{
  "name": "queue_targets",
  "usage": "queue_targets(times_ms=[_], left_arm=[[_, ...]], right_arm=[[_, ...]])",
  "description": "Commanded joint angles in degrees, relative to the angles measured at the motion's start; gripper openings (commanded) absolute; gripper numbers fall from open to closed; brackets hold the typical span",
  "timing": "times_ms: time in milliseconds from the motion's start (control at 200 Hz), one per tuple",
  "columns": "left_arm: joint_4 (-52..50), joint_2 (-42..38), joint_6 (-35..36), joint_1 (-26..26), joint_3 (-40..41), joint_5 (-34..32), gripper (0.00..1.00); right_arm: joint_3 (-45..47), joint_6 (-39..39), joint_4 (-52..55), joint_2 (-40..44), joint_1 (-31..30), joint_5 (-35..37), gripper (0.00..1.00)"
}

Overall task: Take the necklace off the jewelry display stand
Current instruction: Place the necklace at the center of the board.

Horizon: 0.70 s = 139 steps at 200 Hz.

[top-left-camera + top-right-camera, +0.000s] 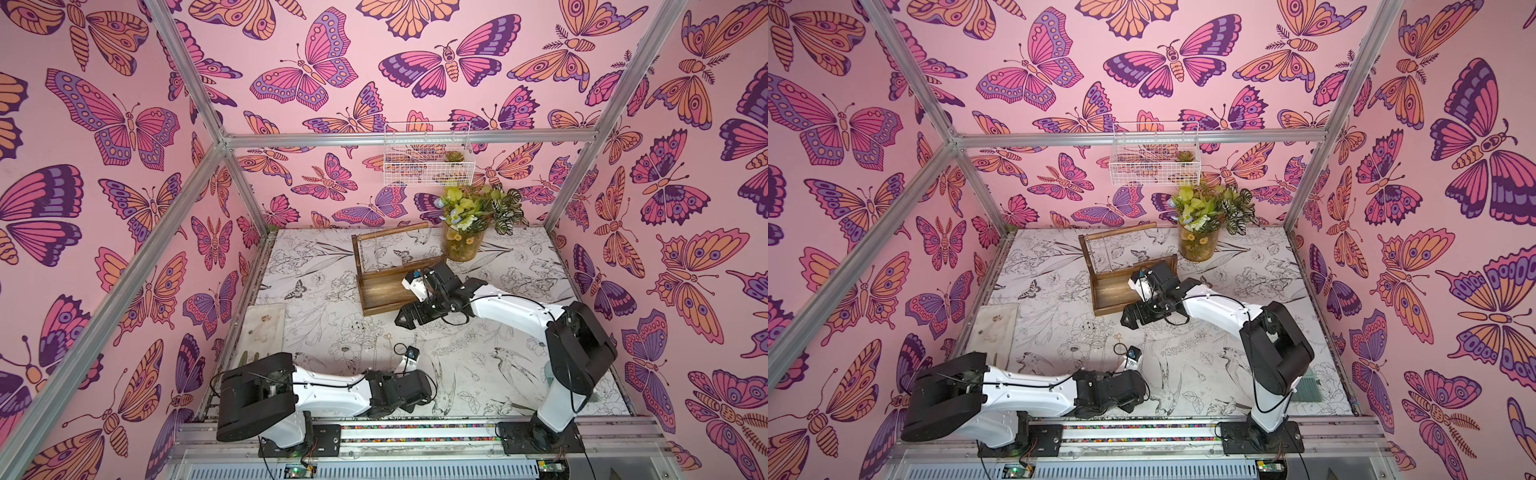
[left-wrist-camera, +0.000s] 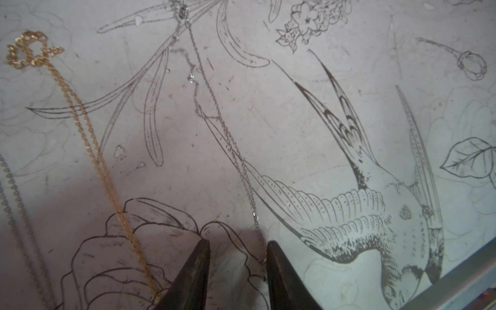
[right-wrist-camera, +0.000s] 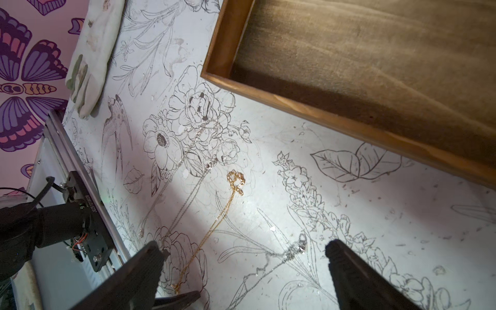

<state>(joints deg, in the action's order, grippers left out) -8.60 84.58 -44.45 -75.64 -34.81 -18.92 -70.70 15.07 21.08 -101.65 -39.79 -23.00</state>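
Black left gripper (image 2: 237,244): fingers partly apart, clamping nothing. Silver necklace (image 2: 241,161) lies flat on the table (image 2: 308,139), off the stand (image 1: 382,286), its end against one finger's inner face. Gold chain (image 2: 120,214) lies just beside. Right gripper (image 3: 243,244) hangs wide open over the same chains, near the stand. Risk: with the chain off-centre, the closing pads miss it, or drag it into the gold chain and tangle both.

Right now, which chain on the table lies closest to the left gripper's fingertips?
The thin silver chain: it runs right up to one fingertip of the left gripper; the gold chain passes further out.
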Motion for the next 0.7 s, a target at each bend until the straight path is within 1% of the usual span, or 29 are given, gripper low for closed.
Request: queue_targets(times_ms=[0, 220, 305, 466, 551, 691], left_arm=[[-1.46, 1.42, -0.73, -0.48, 0.00, 1.69, 0.38], [-2.79, -0.16, -0.55, -0.57, -0.14, 0.59, 0.38], [-3.97, -1.68, -0.38, -0.57, -0.43, -0.64, 0.41], [-6.33, -4.93, 0.14, -0.57, -1.00, -3.03, 0.50], [-7.42, -6.76, 1.02, -0.57, -1.43, -4.33, 0.56], [-9.71, -9.23, 2.83, -0.57, -2.91, -5.36, 0.63]], right_arm=[[-2.31, -1.75, 2.79, -1.68, 0.41, 0.21, 0.99], [-4.03, -1.80, 2.91, -2.26, 0.57, 0.06, 0.99], [-4.87, -1.63, 3.25, -2.20, 0.68, 0.24, 0.99], [-6.19, -0.79, 3.53, -1.20, 1.19, 0.33, 0.99], [-7.03, -0.34, 3.65, -0.70, 1.45, 0.51, 0.99], [-7.96, 0.18, 4.02, -0.28, 1.86, 0.83, 0.99]])
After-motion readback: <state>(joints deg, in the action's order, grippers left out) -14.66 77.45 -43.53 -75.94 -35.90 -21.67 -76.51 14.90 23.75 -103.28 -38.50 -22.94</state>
